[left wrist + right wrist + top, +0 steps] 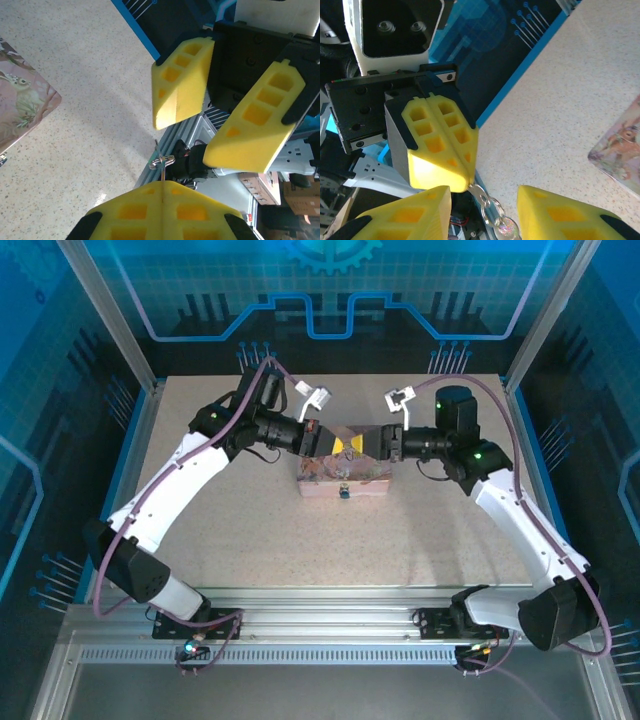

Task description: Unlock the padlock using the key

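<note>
Above the pink tin [345, 483] my two grippers meet tip to tip. My left gripper [162, 183] is shut on the key [162, 172], whose thin metal edge and ring [161, 161] stick out past the yellow pads. In the right wrist view the key [479, 190] hangs from the left gripper's fingers [440, 145], with rings and a shiny round tag [507, 229] below. My right gripper [483, 192] is open, one finger on each side of the dangling rings, touching nothing. The padlock [343, 492] is a tiny dark bluish piece at the tin's front edge.
The tin's picture lid [20, 105] lies below the left gripper, and its corner [620, 150] shows at the right. Speckled tabletop [420, 530] surrounds the tin. Blue walls and a metal frame [135, 340] enclose the table.
</note>
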Controlling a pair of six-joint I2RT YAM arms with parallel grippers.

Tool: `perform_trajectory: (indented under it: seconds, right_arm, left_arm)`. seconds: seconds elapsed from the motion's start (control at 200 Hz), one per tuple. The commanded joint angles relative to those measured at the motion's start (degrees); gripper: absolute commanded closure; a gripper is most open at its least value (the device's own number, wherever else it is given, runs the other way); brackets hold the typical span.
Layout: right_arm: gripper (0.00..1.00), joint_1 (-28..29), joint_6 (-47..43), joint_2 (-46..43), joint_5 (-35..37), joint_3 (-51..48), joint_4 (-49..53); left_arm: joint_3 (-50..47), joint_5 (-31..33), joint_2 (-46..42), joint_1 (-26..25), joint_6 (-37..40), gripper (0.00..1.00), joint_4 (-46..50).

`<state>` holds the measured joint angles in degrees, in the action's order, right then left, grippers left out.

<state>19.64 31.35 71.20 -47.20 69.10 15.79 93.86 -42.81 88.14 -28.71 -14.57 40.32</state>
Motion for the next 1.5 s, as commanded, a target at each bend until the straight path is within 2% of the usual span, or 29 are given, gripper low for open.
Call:
perform_trajectory:
  seconds: [0.0, 0.085, 0.215, 0.315, 0.38, 0.455, 0.535, 0.63, 0.755, 0.966, 1.246, 1.431, 1.496]
  right_arm:
    - [0.62, 1.7, -0.2, -0.2, -1.3, -0.5, -4.0]
    - [0.63, 2.2, -0.4, 0.3, -1.6, -0.4, -3.8]
    - [0.69, 2.6, -0.8, 0.3, -2.3, -0.6, -3.5]
    - [0.69, 2.8, -1.7, 0.3, -2.7, -0.5, -2.4]
    - [0.66, 2.9, -2.4, 0.4, -2.7, -0.3, -1.4]
    - [0.58, 2.9, -2.8, 0.4, -1.7, -0.4, -0.7]
    - [0.57, 2.9, -2.9, 0.3, -1.6, -0.5, -0.7]
    - [0.62, 2.9, -2.7, 0.3, -2.0, -0.5, -1.2]
    - [0.55, 2.5, -3.2, 0.0, 0.0, -0.5, -0.3]
    - [0.55, 1.3, -2.3, -1.2, 0.1, -1.4, -1.4]
    - [0.65, 1.6, -2.1, -0.8, -2.5, -2.1, -2.1]
    - [0.81, 1.7, -2.5, -0.7, -3.4, -1.5, -2.3]
    - [0.90, 1.8, -2.7, -0.6, -4.0, -1.4, -2.3]
  left_arm:
    - [1.8, -0.1, 0.0, -0.4, 1.6, 1.00, 2.0]
    - [1.5, -0.3, -0.3, -0.4, 1.5, 1.00, 1.5]
    - [0.9, -0.3, -0.9, -0.4, 1.5, 1.00, 0.9]
    - [0.1, -0.4, -1.4, -0.4, 1.2, 1.00, 0.0]
    - [-0.2, -0.6, -1.6, -0.3, 1.1, 1.00, -0.6]
    - [-0.3, -1.0, -1.6, -0.4, 0.8, 1.00, -1.2]
    - [-0.5, -1.5, -1.7, -0.4, 0.6, 1.00, -1.5]
    - [-0.8, -1.6, -1.8, -0.3, 0.5, 1.00, -1.7]
    - [-1.4, -1.9, -2.3, -0.4, 0.3, 1.00, -2.3]
    - [-2.2, -2.2, -2.5, -0.4, 0.3, 1.00, -2.3]
    - [-2.3, -2.5, -2.5, -0.4, -0.2, 1.00, -3.5]
    - [-2.5, -3.0, -2.5, -0.4, -0.1, 1.00, -3.7]
    - [-2.9, -3.2, -2.8, -0.4, -0.1, 1.00, -4.1]
